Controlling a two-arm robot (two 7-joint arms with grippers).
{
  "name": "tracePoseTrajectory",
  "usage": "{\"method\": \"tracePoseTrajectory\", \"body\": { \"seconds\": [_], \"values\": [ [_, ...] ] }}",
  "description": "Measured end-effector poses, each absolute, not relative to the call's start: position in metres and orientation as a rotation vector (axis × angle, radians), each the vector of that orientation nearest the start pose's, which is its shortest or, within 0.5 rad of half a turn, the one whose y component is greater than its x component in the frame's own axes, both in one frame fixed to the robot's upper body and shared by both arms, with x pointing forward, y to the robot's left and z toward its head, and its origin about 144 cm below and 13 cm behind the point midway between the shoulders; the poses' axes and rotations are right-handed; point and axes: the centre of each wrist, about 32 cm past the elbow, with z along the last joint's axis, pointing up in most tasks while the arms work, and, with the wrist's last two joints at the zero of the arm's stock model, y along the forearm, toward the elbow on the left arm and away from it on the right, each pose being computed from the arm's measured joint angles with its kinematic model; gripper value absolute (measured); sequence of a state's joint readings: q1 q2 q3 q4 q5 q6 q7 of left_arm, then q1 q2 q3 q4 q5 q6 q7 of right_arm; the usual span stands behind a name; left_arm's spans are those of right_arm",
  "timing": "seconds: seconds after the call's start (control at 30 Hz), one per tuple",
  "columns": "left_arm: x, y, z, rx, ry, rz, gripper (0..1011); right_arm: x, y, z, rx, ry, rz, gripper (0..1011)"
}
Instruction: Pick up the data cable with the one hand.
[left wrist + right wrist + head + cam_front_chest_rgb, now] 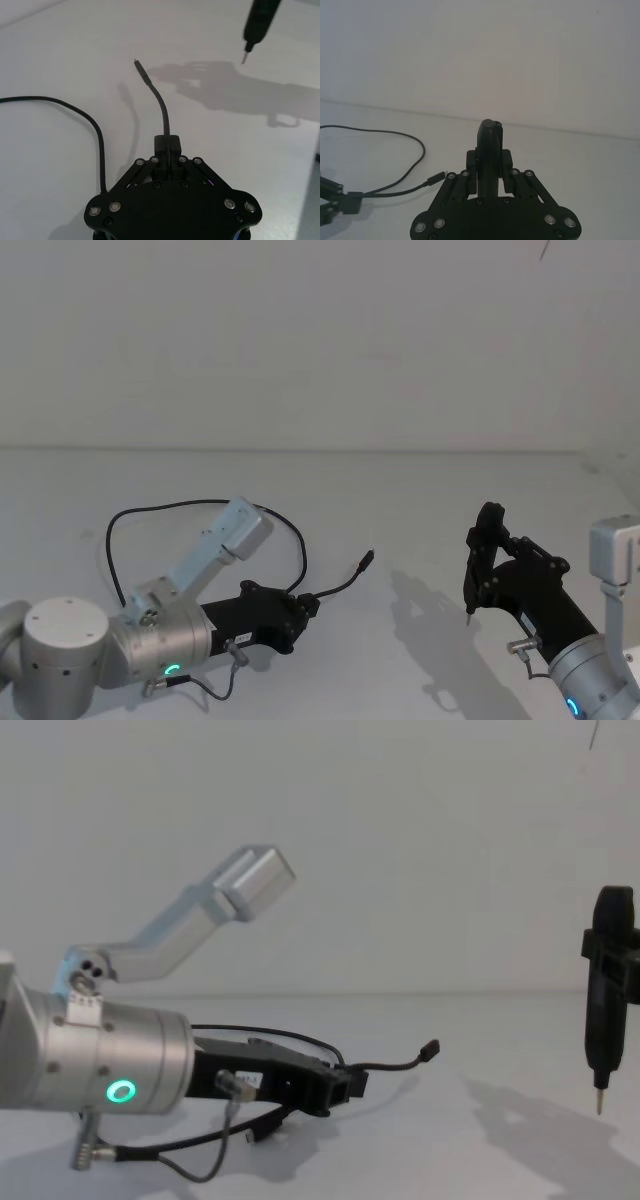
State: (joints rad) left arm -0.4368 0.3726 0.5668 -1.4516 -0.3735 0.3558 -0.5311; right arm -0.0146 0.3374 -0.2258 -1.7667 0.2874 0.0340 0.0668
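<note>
We find the left arm at the lower left, low over the white tabletop, with a green ring lit on its silver cylinder. A short wrist wire hangs in a loop beneath that cylinder.

The cable lies on the tabletop behind the arm. It forms a wide loop that runs from the far left, passes behind the silver camera bracket, and curves down to the left tool.

The left tool is clenched on the cable, which sits pinched between its fingertips. In the left wrist view, the cable leaves the tool and arcs forward. The chest view shows the tool close to the tabletop; we cannot tell whether they touch.

To the right of the tool, a short free length ends in one plug. The plug stands clear of the tabletop.

The right tool hangs well apart from the plug, on the right. Its fingers are closed on a black screwdriver. A small metal tip points down, above the tabletop.
</note>
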Motion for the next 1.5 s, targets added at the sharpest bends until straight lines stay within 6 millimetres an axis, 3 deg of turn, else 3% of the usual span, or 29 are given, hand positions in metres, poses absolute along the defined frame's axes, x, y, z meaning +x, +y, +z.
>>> {"method": "tracePoseTrajectory", "body": {
  "seconds": [0.7,1.1,1.5],
  "values": [
    [0.522,0.211,1.225,0.241,0.128,0.508,37,0.444,-0.233,1.195,0.082,-0.066,-1.215,279],
    [0.519,0.215,1.227,0.231,0.134,0.493,37,0.444,-0.213,1.207,0.206,-0.043,-1.153,279],
    [0.518,0.216,1.228,0.227,0.135,0.487,37,0.446,-0.199,1.207,0.266,-0.022,-1.117,279]
  ]
}}
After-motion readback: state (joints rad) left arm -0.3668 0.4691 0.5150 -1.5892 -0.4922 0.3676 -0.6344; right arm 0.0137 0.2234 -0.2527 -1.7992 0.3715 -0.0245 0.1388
